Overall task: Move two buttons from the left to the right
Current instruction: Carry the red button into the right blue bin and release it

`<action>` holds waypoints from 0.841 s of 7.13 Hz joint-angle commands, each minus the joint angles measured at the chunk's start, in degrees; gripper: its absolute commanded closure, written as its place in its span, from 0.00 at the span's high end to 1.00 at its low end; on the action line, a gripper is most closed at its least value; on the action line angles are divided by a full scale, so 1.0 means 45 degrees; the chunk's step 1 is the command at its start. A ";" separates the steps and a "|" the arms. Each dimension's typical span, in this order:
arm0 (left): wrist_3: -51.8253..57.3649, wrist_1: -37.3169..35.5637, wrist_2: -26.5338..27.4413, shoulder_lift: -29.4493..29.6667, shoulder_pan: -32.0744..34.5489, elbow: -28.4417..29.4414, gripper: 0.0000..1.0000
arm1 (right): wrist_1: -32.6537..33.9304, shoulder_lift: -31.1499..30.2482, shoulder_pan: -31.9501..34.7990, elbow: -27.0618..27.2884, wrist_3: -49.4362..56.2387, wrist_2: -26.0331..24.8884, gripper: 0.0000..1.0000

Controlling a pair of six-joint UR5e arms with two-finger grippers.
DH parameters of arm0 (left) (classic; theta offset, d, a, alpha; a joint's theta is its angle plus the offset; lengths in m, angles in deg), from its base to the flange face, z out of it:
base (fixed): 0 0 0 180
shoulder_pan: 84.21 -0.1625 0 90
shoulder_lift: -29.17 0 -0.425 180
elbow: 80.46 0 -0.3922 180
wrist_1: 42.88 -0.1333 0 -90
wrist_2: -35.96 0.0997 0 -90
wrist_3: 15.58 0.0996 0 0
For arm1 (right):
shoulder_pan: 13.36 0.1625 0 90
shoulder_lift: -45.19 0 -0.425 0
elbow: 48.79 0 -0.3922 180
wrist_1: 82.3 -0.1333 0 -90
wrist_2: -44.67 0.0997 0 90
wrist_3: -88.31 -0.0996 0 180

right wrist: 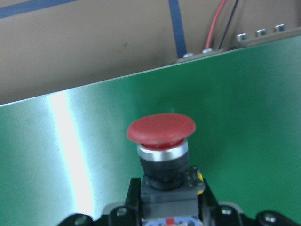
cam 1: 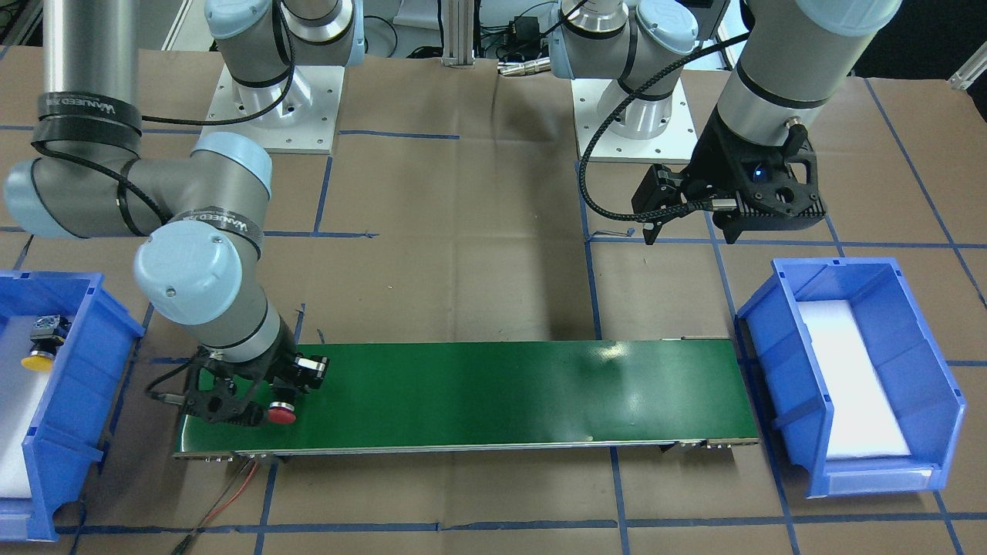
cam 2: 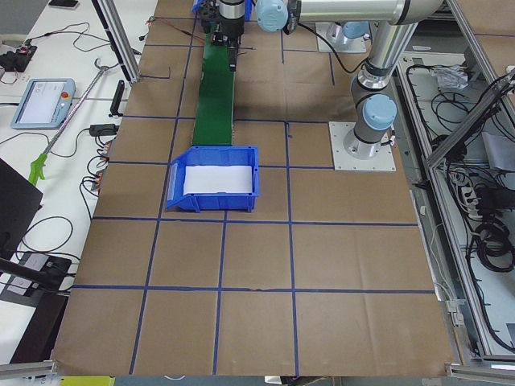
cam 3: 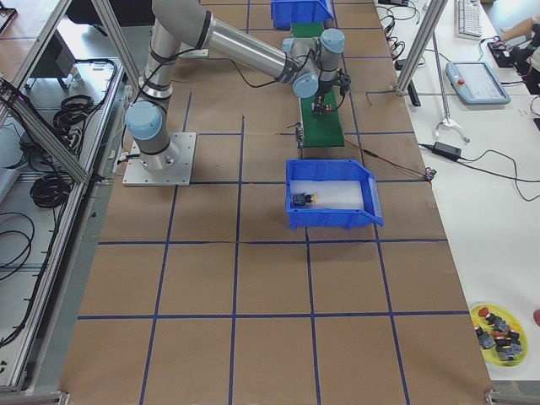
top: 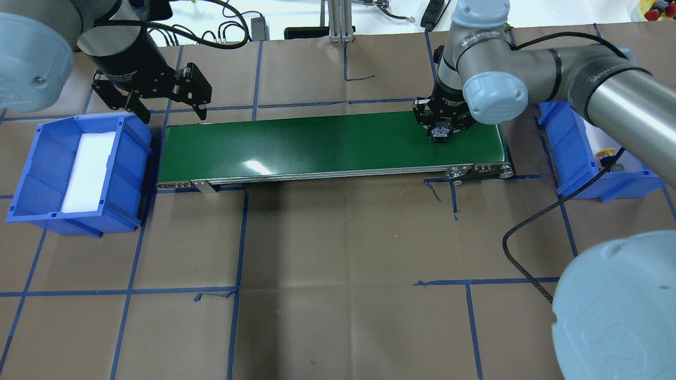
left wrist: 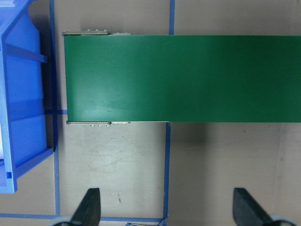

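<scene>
The red-capped button point(right wrist: 161, 129) is held by its black-grey body in my right gripper point(cam 1: 258, 408), shut on it low over the green conveyor belt point(cam 1: 501, 393) at the belt's end on my right. The overhead view shows that gripper point(top: 439, 133) there too. I cannot tell whether the button touches the belt. The yellow-capped button point(cam 1: 38, 358) lies in the blue bin point(cam 1: 77, 370) on my right. My left gripper point(top: 171, 108) is open and empty, above the table behind the belt's other end; the left wrist view shows its fingertips point(left wrist: 89, 207) wide apart.
A second blue bin point(top: 47, 153) with a white liner stands at the belt's left end. Red and black wires point(cam 1: 231, 493) run from the belt's right end. A black cable point(top: 528, 243) hangs above the brown table paper near my right arm.
</scene>
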 commanded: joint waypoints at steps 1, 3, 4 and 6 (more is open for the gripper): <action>0.0000 0.0000 0.0000 0.0000 0.0000 -0.0001 1.00 | -0.2186 -0.0293 -0.1212 -0.1691 0.2273 -0.0729 0.04; -0.0019 0.0000 -0.0019 0.0000 0.0000 0.0018 1.00 | -0.4450 -0.0586 -0.2909 -0.3371 0.4303 -0.0690 0.05; -0.0039 0.0000 -0.0019 -0.0019 0.0000 0.0018 1.00 | -0.4616 -0.0587 -0.3692 -0.3572 0.5611 -0.0748 0.05; -0.0039 0.0000 -0.0019 0.0000 0.0000 -0.0001 1.00 | -0.4403 -0.0354 -0.5741 -0.3613 0.7471 -0.0671 0.04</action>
